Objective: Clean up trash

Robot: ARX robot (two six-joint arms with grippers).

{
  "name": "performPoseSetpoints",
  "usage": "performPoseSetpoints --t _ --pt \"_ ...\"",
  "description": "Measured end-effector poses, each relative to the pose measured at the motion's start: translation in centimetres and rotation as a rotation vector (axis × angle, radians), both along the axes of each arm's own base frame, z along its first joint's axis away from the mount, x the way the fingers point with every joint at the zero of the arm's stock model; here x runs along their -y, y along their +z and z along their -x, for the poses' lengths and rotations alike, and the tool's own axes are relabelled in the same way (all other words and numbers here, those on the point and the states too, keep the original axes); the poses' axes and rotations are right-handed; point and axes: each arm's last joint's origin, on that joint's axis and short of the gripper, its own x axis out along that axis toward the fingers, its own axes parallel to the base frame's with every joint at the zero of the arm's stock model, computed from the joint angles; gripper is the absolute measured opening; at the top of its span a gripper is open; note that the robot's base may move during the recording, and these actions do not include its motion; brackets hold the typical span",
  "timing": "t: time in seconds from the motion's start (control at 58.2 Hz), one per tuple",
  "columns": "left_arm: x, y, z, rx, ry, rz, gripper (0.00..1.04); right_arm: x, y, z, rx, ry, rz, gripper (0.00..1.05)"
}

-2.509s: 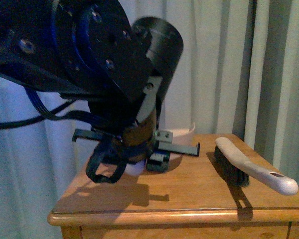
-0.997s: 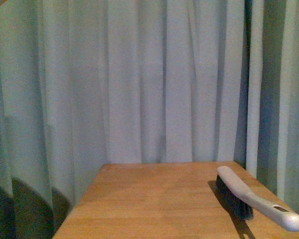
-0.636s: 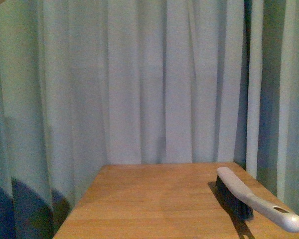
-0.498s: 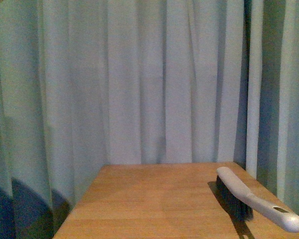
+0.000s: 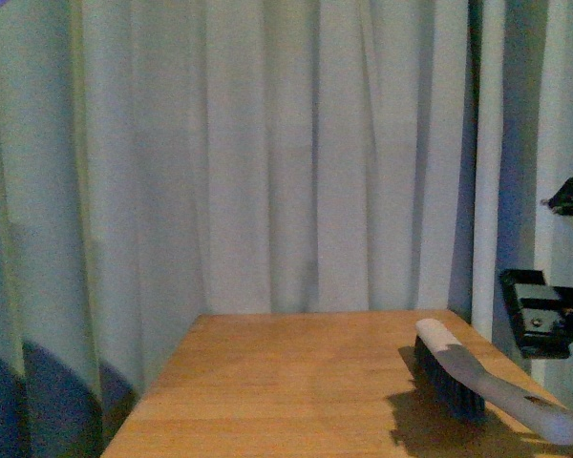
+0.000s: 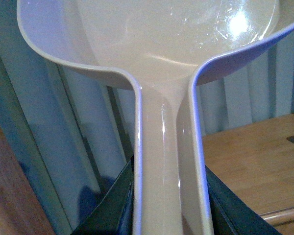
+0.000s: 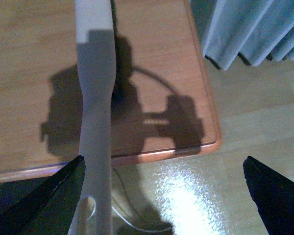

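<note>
The trash is out of view in every frame. The pale pinkish dustpan (image 6: 161,44) fills the left wrist view, and the part of its pan that shows is empty. My left gripper (image 6: 169,208) is shut on the dustpan's handle, with a dark finger (image 6: 110,205) on either side. A white-handled brush (image 5: 482,382) with dark bristles lies on the right side of the wooden table (image 5: 296,382). My right gripper (image 5: 540,320) hangs open just right of and above the brush. In the right wrist view the brush handle (image 7: 95,127) runs past one finger of the open right gripper (image 7: 161,205).
Pale curtains (image 5: 267,153) hang close behind and to both sides of the table. The right wrist view shows the table's rounded edge (image 7: 152,155), light floor (image 7: 245,132) beyond it, and a thin cable (image 7: 137,226) on the floor.
The left arm with the dustpan, over the table 2.5 s ago, has left the front view. The right gripper has come in at the right edge and throws a shadow by the brush.
</note>
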Motion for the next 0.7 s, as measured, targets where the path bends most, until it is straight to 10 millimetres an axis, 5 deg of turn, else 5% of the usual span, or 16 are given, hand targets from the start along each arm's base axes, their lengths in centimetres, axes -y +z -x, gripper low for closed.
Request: performPoseSetpoints --t 0.241,0.704 --pt "0.0 0.0 0.0 0.0 0.0 0.0 0.28 -2.8 -0.8 -2.8 -0.047 -0.036 -0.075 0.97" --pt "0.0 0.0 0.0 0.0 0.0 0.0 0.28 -5.0 -4.0 -4.6 -0.127 -0.062 -0.096 0.97"
